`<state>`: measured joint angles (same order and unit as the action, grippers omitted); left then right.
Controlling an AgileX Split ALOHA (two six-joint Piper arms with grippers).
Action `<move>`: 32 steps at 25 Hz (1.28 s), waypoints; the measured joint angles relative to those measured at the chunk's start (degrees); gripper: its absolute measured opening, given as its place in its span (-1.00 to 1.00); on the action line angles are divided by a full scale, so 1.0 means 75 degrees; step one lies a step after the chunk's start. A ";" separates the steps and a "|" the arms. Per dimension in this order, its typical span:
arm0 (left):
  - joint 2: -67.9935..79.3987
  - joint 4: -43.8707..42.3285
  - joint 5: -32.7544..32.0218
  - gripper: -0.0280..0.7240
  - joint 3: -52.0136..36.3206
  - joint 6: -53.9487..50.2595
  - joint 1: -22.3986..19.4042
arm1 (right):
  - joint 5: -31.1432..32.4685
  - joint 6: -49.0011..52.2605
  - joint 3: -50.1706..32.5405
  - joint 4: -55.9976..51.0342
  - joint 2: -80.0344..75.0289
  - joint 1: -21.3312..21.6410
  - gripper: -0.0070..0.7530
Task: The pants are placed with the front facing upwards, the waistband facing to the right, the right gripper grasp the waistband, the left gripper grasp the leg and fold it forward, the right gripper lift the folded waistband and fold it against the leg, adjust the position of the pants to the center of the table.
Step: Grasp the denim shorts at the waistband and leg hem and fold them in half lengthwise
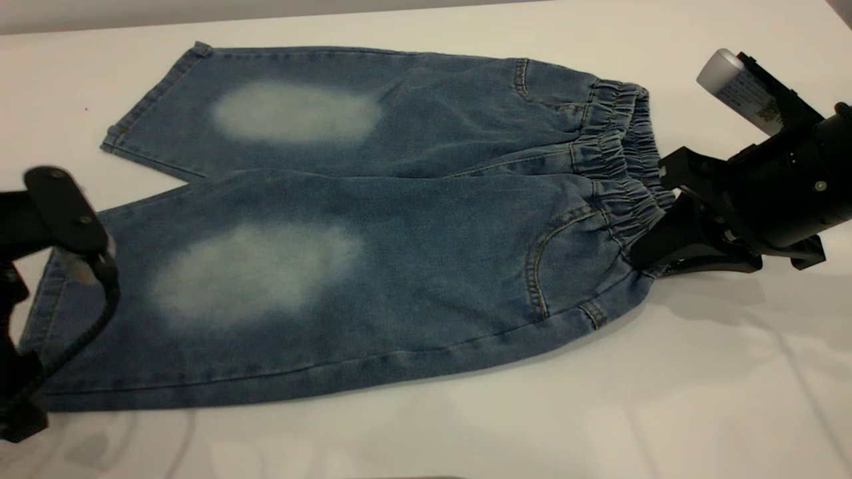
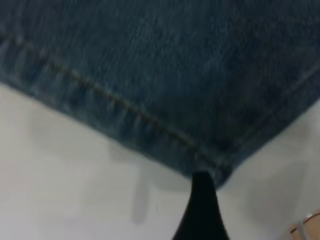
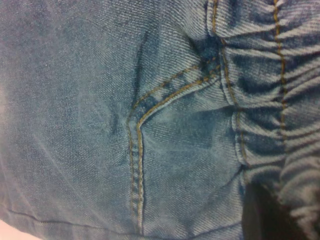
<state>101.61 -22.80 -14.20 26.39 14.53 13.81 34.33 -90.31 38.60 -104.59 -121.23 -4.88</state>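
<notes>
Left tool [image 2: 200, 200] at pants [image 1: 373, 233] hem corner, seemingly touching; exterior hides this.

Grey background strip [image 1: 133, 12] runs along the top of the exterior view. Small tan-and-pale thing [image 2: 306, 229] shows in my left wrist view's corner (can't tell what it is).

White table [image 1: 699, 372]; blue denim pants [image 1: 399, 266] spread flat on it, waistband [image 1: 619, 153] rightward.
</notes>
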 joint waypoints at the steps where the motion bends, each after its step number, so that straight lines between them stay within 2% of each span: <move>1: 0.0093 -0.0017 0.0053 0.47 0.0000 -0.0004 0.0000 | 0.0000 0.0000 0.0000 0.0000 0.0000 0.0000 -0.87; 10: 0.0750 -0.0073 0.0749 0.47 0.0000 -0.0013 0.0000 | 0.0006 -0.0008 0.0000 0.0000 0.0000 0.0000 -0.87; 17: 0.0750 -0.0128 0.0703 0.47 0.0000 -0.0118 0.0000 | 0.0006 -0.0008 0.0000 0.0000 0.0000 0.0000 -0.87; 27: 0.0750 -0.0804 0.0677 0.47 0.0000 -0.0756 0.0000 | 0.0006 -0.0016 0.0003 0.0000 0.0000 0.0000 -0.87; 32: 0.0750 -0.0964 0.1003 0.47 0.0000 -0.0783 -0.0016 | 0.0006 -0.0036 0.0003 0.0000 0.0000 0.0000 -0.86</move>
<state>107.23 -30.03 -6.67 26.39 8.66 13.69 34.38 -90.58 38.62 -104.59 -121.23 -4.88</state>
